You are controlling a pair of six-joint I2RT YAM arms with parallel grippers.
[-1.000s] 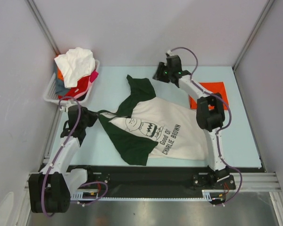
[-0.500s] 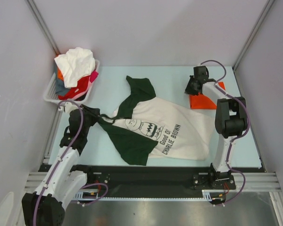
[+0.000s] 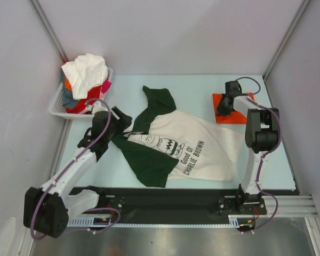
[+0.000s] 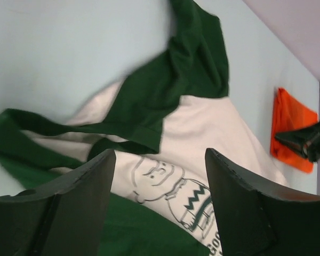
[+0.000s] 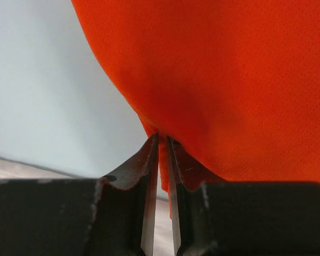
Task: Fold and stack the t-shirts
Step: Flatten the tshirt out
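Observation:
A cream t-shirt (image 3: 197, 144) with dark green sleeves and a cartoon print lies spread and rumpled across the middle of the table. My left gripper (image 3: 119, 116) hovers open over its left green sleeve, with nothing between the fingers (image 4: 160, 154). The print and collar of the cream shirt (image 4: 202, 120) show below. A folded orange-red t-shirt (image 3: 226, 116) lies at the back right. My right gripper (image 3: 223, 106) is shut on that orange shirt's (image 5: 229, 69) left edge, and a thin fold of cloth is pinched between the jaws (image 5: 162, 140).
A white slotted basket (image 3: 56, 106) at the back left holds a heap of white (image 3: 85, 69) and red (image 3: 90, 98) shirts. Bare pale-blue table surrounds the cream shirt. The black front rail (image 3: 165, 194) runs along the near edge.
My left gripper has opened, let go of the green sleeve and moved right and back over the shirt. My right gripper swung from the back middle to the orange shirt and shut on its edge.

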